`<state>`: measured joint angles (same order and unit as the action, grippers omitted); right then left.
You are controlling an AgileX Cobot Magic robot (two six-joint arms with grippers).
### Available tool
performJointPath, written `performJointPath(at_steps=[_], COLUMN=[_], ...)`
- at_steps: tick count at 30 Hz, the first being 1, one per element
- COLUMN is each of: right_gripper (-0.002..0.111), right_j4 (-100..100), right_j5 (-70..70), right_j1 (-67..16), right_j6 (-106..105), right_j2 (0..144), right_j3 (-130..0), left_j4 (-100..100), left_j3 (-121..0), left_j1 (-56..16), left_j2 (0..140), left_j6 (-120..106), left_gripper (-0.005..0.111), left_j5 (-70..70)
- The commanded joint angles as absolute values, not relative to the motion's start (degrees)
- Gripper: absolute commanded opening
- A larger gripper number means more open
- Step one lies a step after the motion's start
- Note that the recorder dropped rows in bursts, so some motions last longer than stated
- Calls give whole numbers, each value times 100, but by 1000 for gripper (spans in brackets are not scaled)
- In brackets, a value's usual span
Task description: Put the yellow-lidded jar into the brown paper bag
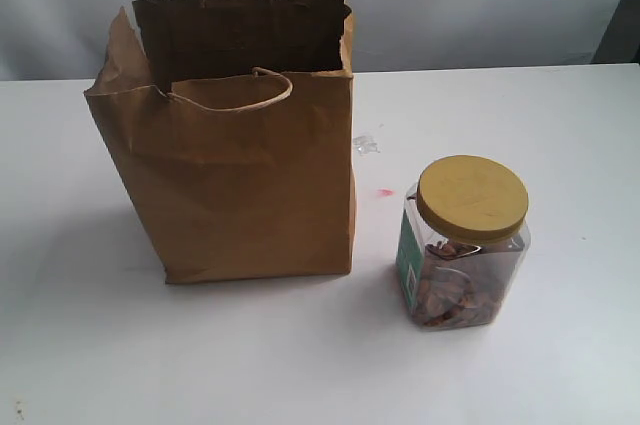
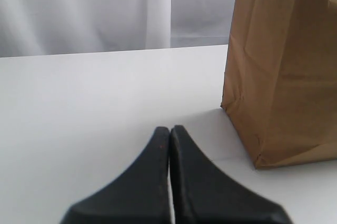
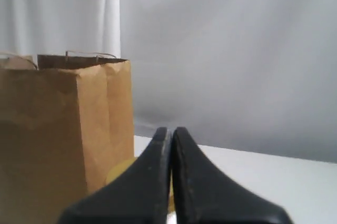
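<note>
The brown paper bag (image 1: 240, 155) stands upright and open on the white table, left of centre in the exterior view. The yellow-lidded jar (image 1: 463, 242) stands upright to its right, apart from it, with brown pieces inside and a teal label. Neither gripper shows in the exterior view. My left gripper (image 2: 170, 129) is shut and empty, low over the table, with the bag (image 2: 284, 66) beside it. My right gripper (image 3: 170, 130) is shut and empty too; behind its fingers a bit of the jar's yellow lid (image 3: 117, 173) shows, next to the bag (image 3: 58, 129).
A small clear scrap (image 1: 366, 144) and a red spot (image 1: 385, 192) lie on the white table (image 1: 560, 135) between bag and jar. A pale curtain (image 2: 84, 10) hangs behind the table's far edge.
</note>
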<state>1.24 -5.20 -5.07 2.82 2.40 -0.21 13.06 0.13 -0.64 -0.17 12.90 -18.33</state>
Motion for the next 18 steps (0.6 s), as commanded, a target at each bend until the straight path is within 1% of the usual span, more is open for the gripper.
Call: performJointPath(at_steps=[1,3,4,5,7,8,9,11,13,14,18], right_gripper=[0,0,0,0,0,0,0,0,0,0,0], right_j4=[-865,-812,-812,-798,-677,-310,-73,538,578,578,442], right_j5=[-817,-173,370,534,1112,1790,2092,3046,4172,4485,4602], right_j1=[-461,-461,-461,-461,-461,-461,-461,-461,-461,-461,-461], right_j6=[912,883,691,576,309,295,295,295,282,282,-36], right_j2=[224,224,224,224,282,511,673,1418,2191,2522,3797], right_j3=[0,-468,-943,-1130,-1922,-2536,-2825,-3674,-4330,-4567,-4785], left_j4=[1285,1285,1285,1285,1285,1285,1285,1285,1285,1285,1285], left_j3=[0,0,0,0,0,0,0,0,0,0,0], left_j1=[-92,-92,-92,-92,-92,-92,-92,-92,-92,-92,-92], left_j2=[0,0,0,0,0,0,0,0,0,0,0], left_j6=[1312,1312,1312,1312,1312,1312,1312,1312,1312,1312,1312], left_gripper=[1,1,1,1,1,1,1,1,1,1,1], left_j5=[-1779,-1779,-1779,-1779,-1779,-1779,-1779,-1779,-1779,-1779,-1779])
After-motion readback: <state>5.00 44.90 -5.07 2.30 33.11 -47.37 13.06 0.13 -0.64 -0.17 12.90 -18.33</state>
